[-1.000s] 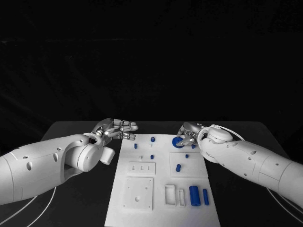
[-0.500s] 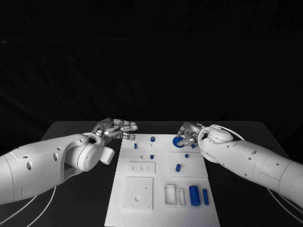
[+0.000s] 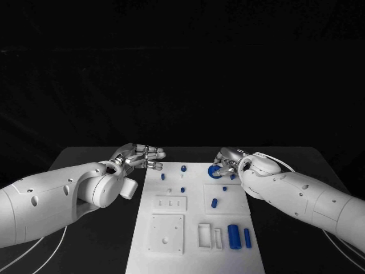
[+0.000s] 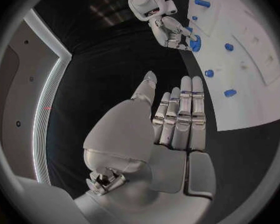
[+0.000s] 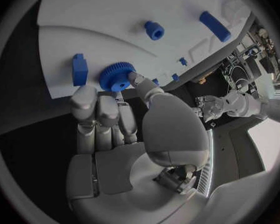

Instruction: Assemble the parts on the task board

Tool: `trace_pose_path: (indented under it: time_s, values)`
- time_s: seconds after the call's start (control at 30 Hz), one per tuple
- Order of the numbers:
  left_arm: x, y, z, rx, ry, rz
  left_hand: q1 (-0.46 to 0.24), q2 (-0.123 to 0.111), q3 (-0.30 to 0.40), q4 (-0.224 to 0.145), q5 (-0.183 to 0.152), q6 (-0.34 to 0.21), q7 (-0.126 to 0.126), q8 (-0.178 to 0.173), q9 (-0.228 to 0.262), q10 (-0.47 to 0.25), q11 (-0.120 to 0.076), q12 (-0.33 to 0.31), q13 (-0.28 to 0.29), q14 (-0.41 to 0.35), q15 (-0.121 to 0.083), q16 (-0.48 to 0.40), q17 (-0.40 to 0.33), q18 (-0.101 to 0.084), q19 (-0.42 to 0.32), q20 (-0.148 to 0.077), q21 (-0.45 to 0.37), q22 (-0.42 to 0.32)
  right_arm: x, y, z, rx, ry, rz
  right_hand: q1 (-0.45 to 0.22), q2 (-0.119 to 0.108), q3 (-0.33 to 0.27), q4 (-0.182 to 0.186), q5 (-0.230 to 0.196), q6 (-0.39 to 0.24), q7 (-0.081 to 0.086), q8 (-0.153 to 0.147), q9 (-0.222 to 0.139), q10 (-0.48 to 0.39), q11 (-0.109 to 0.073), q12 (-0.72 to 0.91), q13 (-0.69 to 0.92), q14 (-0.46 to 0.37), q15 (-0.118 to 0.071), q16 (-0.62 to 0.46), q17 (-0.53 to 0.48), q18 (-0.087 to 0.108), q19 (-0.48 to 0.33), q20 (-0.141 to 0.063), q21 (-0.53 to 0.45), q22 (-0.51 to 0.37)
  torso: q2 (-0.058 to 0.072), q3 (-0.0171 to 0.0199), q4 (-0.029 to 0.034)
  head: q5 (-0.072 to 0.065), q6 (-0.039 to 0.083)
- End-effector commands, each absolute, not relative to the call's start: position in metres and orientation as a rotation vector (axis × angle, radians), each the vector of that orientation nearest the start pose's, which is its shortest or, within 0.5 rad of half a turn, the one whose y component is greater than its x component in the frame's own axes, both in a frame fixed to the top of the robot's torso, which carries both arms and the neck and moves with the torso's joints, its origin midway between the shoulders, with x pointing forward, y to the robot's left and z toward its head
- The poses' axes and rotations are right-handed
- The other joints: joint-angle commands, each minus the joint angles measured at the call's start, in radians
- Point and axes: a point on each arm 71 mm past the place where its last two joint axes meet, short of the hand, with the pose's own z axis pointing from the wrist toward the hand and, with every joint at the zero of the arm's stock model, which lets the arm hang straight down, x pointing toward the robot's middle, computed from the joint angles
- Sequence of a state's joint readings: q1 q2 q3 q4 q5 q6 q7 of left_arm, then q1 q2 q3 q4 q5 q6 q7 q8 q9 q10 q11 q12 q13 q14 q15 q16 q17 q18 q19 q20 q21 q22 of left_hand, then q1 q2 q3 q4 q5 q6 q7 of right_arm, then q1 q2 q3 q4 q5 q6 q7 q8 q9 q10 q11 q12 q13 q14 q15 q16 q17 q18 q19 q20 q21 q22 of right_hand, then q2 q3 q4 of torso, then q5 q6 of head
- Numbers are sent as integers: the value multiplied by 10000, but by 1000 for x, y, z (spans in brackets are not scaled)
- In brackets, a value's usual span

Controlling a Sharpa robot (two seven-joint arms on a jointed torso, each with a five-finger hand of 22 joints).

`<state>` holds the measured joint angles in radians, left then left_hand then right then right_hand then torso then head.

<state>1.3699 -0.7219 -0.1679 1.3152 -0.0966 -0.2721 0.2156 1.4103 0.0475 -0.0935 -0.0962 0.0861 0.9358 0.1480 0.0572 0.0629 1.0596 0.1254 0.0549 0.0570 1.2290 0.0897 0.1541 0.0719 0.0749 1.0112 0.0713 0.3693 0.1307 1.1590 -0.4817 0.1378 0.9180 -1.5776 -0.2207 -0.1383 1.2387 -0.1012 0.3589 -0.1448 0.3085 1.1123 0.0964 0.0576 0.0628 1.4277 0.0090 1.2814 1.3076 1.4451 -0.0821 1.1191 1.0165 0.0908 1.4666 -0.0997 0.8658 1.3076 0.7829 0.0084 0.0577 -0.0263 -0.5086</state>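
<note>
At the centre of the head view, toward its lower half, the white task board (image 3: 195,220) lies on the black table (image 3: 92,157). Near the board's upper right corner, the right hand (image 3: 226,164) pinches a blue gear (image 3: 214,170) between thumb and fingertips; the right wrist view shows the gear (image 5: 115,78) at the board's edge, with a small blue block (image 5: 79,68) just beside it.

Left of the board's upper left corner, the left hand (image 3: 139,156) hovers with its fingers (image 4: 180,115) stretched out close together and nothing in it.

Counting the blue parts in the head view: one gear, two upright bars at the lower right, the larger (image 3: 232,236) beside the thinner (image 3: 247,237), one oblong peg (image 3: 214,202) at mid-board, one peg (image 3: 183,168) near the top edge, and four small studs (image 3: 163,177), (image 3: 182,189), (image 3: 224,188). Three small white slots (image 3: 173,201) sit in a row on a raised square.
</note>
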Motion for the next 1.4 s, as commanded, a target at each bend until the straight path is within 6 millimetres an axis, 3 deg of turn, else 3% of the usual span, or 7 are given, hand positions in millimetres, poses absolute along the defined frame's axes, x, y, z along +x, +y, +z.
trace_pose_path:
  time_s: [0.03, 0.3, 0.53, 1.17, 1.4]
  values:
    - [540, 207, -157, -9653, 15895, -13474, 26, -10, 3, -54, 60, -76, -12, 31, -9, -56, -1, 58, 15, -54, -38, -47, -14, -70, -78, -19, 46, 14, 589, -197, -189, -616, 15857, 3650, 126, 50, -75, 33, -68, 153, -75, 42, -1, -2, -74, -36, 991, 25, -60, -27, 14, -136, 606, -84, 24, 851, -1, 2, 0, -1, -5]
    - [540, 207, -157, -9651, 15894, -13458, 35, -19, 7, -76, 61, -191, 9, 23, -17, -88, 9, 56, 14, -52, -37, -49, -13, -69, -89, -19, 66, 21, 586, -193, -183, -880, 15254, 3637, 206, -72, -105, 201, -26, 170, -83, 41, -1, 0, -87, -51, 981, 28, -77, -30, 27, -139, 608, -106, 37, 837, 1, 1, 3, 76, 49]
    - [539, 208, -156, -9651, 15886, -13447, 32, -23, 9, -76, 64, -248, 14, 24, -17, -113, 15, 56, 14, -49, -35, -48, -13, -67, -92, -16, 70, 21, 577, -180, -175, -1155, 14889, 3954, 273, -181, -66, 361, -13, 181, -91, 41, -1, 7, -94, -61, 973, 23, -83, -49, 22, -136, 606, -110, 40, 816, -8, -22, -10, 172, 91]
    - [539, 207, -156, -9632, 15868, -13462, 35, -44, 22, -84, 68, -275, 9, 23, -18, -135, 13, 55, 14, -56, -34, -51, -13, -66, -104, -13, 83, 22, 559, -114, -174, -2082, 14661, 4692, 303, -229, -60, 439, 9, 166, -86, 42, -1, -8, -92, -78, 965, 25, -81, -68, 6, -134, 603, -112, 20, 796, 12, -26, 64, 291, 86]
    - [539, 204, -156, -9603, 15885, -13503, 18, -45, 21, -73, 50, -278, 6, 24, -18, -137, 11, 58, 15, -59, -32, -52, -14, -67, -109, -12, 82, 20, 559, -99, -183, -2290, 14820, 4517, 310, -254, -37, 470, -6, 135, -78, 41, -1, -30, -87, -110, 949, 18, -82, -104, -25, -128, 597, -110, -48, 764, 14, -17, 46, 346, 67]
